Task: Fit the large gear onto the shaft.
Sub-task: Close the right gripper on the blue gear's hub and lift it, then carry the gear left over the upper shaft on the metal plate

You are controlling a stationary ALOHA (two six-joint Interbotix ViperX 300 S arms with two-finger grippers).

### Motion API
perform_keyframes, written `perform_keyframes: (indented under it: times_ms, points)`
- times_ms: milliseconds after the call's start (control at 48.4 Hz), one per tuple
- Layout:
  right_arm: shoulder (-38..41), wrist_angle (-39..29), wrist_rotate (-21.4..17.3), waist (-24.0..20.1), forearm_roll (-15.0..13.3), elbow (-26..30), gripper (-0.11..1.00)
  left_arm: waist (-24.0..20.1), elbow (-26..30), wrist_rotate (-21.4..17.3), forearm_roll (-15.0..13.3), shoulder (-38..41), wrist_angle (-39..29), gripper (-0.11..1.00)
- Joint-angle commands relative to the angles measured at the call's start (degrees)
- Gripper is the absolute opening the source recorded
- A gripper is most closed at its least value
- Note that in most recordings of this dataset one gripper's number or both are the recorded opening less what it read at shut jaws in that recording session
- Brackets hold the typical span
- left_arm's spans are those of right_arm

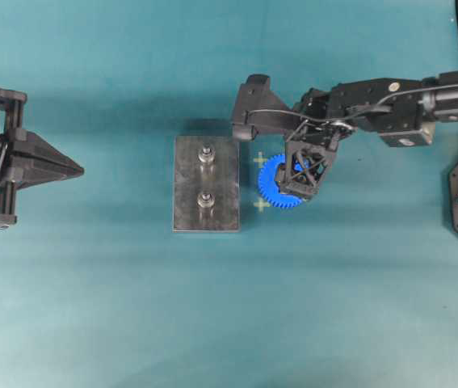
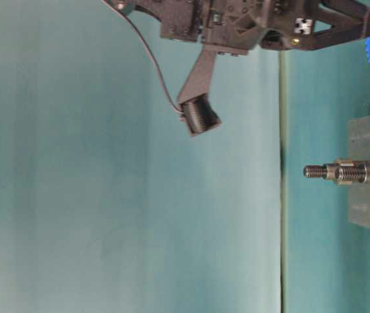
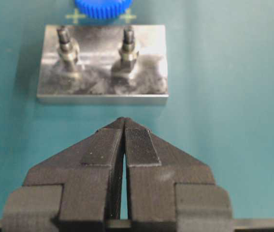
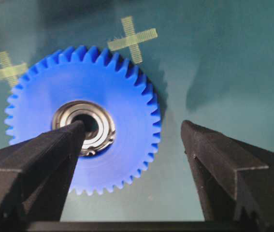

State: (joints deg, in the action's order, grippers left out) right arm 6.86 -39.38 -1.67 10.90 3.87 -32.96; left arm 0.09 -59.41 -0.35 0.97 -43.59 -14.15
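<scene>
Toothed blue plastic large gear (image 4: pixel 83 121) lying flat, steel-bearing hub, right end effector (image 4: pixel 132 128) spread wide, left end effector (image 3: pixel 123 126) clenched.

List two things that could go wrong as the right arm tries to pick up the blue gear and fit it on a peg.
1. The large gear lies flat on the mat, and one of the right gripper's open fingers sits over the bearing; closing there may pinch only part of the gear and tilt it.
2. Two like pegs stand in the grey plate; the gear could catch the nearer peg or miss the shaft.
</scene>
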Motion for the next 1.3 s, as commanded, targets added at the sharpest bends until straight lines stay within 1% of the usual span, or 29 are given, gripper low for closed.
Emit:
perform_keyframes:
  times_ms: [0,310,517,579,703,724,889,1013,1137,1282]
  points:
    - [-0.3,0.2,0.5,0.0,-0.1,1.1,0.88,0.1,1.5,-0.2,0.1,0.3,0.3,0.00]
    - [1.1,0.0,0.2,0.0,-0.4,1.1,0.87,0.1,1.2,-0.2,0.1,0.4,0.4,0.00]
    - [1.4,-0.2,-0.2,0.1,-0.9,1.1,0.84,0.1,1.2,-0.3,0.1,0.4,0.5,0.00]
    - [1.5,-0.3,-0.2,0.1,-0.9,1.1,0.78,0.1,1.1,-0.3,0.1,0.5,0.5,0.00]
    - [1.4,-0.3,-0.2,0.1,-0.9,1.2,0.50,0.1,1.1,-0.3,0.1,1.2,0.6,0.00]
    - [1.4,-0.3,-0.2,0.1,-0.9,1.3,0.48,0.1,1.1,-0.3,0.1,1.6,0.5,0.00]
    - [0.7,-0.9,-0.4,0.1,-0.9,2.1,0.48,0.1,1.4,-0.3,0.2,2.5,0.7,0.00]
    - [-0.5,-3.3,-0.4,0.1,-0.9,4.0,0.48,0.1,1.5,-0.3,0.1,2.9,1.2,0.00]
    - [-1.8,-7.4,-0.4,0.4,-0.9,7.2,0.48,0.1,1.6,0.1,0.1,2.8,2.3,0.00]
    - [-2.0,-9.6,-0.1,0.9,-0.9,11.3,0.48,-0.2,1.4,-0.1,0.1,2.6,1.7,0.00]
